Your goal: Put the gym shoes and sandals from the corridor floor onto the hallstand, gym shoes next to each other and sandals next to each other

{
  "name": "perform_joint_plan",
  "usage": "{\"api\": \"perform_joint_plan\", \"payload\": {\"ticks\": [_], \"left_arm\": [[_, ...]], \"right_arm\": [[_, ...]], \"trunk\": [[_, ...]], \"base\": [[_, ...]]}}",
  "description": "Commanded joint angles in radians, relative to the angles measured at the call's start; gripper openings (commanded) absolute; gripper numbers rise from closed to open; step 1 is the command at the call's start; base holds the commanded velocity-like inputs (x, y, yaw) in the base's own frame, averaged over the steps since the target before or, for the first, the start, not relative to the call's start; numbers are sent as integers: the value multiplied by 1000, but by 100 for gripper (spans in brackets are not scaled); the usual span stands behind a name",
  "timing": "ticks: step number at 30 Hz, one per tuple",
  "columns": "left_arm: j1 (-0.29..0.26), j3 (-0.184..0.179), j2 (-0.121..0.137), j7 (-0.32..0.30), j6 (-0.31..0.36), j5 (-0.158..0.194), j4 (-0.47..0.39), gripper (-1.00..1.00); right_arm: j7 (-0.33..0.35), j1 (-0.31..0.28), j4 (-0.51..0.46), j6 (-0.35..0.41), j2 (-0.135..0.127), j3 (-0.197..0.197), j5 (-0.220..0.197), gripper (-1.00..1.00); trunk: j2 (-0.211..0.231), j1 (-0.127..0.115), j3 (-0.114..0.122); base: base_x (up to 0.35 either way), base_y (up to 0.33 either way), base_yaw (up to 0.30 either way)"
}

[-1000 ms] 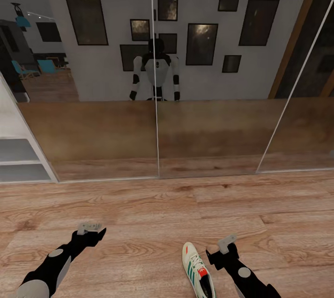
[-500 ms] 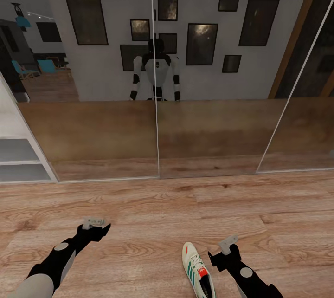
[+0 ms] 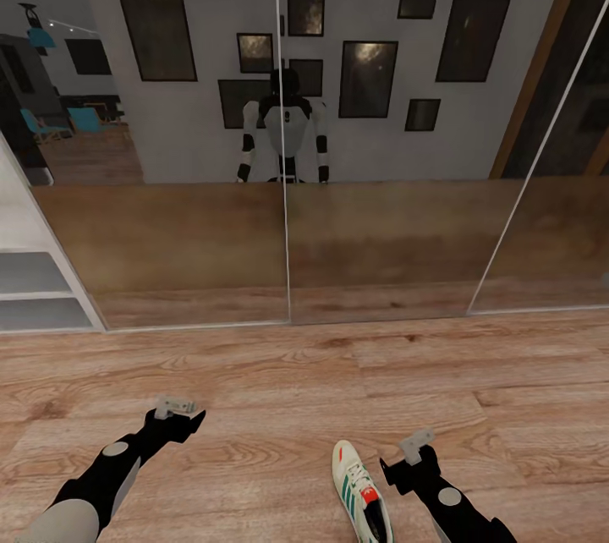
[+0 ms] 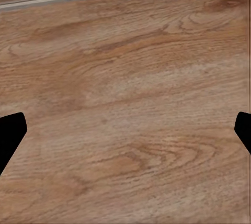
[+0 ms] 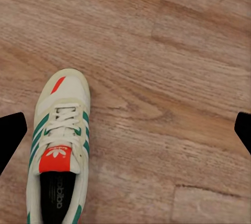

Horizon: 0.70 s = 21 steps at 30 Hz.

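Corridor scene: one white low-top gym shoe [image 3: 362,494] with green stripes lies on the brown wood-plank floor [image 3: 338,374] just beside the right gripper [image 3: 416,444], both grippers wide open and empty, while the left gripper [image 3: 175,405] has crept forward, so no grasp has begun.

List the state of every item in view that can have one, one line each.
gym shoe: lying upright on its sole on the corridor floor, laced, not gripped.
left gripper: open, empty, above bare floor.
right gripper: open, empty, beside the shoe, apart from it.
hallstand: shelf parts that show hold no shoes.
mirrored sliding doors: closed.
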Motion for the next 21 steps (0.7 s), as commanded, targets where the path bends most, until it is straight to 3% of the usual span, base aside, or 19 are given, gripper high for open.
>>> {"api": "perform_joint_plan", "payload": {"ticks": [1,7,21], "left_arm": [[-2,8,-1,-11,-5,-11,1,100],[-13,10,-2,-91,-1,-6,-2,100],[-25,20,-2,-117,0,-1,-1,100]], "right_arm": [[2,0,1,-3,0,-3,9,100],[1,0,22,-4,0,-3,9,100],[0,0,43,-5,1,-3,9,100]], "trunk": [[0,0,-2],[-35,19,-26],[-133,73,-92]], "base": [[0,0,0],[0,0,0],[0,0,0]]}}
